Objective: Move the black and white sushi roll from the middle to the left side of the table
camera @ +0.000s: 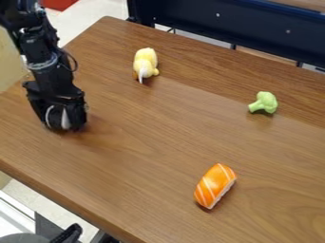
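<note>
Black tool point(65, 125) over wooden table point(152, 142), pale shape point(64, 118) inside

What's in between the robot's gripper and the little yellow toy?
Just brown wooden tabletop lies between the gripper and the yellow toy, as the camera view shows.

On the table point(152, 142), sushi piece point(215, 185) in front, broccoli point(265, 102) behind it rightward, what seems a plush toy point(146, 61) farther back left, gripper point(62, 122) at left.
</note>
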You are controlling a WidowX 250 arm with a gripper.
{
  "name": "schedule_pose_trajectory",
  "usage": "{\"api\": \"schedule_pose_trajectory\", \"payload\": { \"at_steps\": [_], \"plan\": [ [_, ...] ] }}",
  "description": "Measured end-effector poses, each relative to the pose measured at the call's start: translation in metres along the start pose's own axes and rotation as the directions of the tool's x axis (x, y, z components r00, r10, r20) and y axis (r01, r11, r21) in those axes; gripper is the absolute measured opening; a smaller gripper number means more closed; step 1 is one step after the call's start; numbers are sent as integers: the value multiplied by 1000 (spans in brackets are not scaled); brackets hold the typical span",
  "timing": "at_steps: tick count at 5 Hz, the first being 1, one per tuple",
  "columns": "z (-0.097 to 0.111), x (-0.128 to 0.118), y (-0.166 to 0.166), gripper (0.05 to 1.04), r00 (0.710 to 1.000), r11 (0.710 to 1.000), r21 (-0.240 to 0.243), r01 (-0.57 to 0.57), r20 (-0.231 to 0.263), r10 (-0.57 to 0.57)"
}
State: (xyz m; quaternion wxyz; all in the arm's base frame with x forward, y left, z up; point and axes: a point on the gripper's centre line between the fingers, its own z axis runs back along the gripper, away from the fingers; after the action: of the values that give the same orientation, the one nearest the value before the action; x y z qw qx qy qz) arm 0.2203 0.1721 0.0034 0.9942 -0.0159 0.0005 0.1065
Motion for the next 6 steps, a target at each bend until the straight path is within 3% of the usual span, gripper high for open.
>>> {"api": "schedule_pose_trajectory", "payload": {
  "at_steps": [2,4,5,6],
  "plan": [
    [43,3,-19,1001,995,996,-53,-77,52,80],
    [96,38,-48,1001,988,986,-85,-145,37,149],
    [108,46,-80,1001,988,989,-51,-142,51,144],
    [101,49,-112,1001,992,994,-8,-106,74,107]
  ]
}}
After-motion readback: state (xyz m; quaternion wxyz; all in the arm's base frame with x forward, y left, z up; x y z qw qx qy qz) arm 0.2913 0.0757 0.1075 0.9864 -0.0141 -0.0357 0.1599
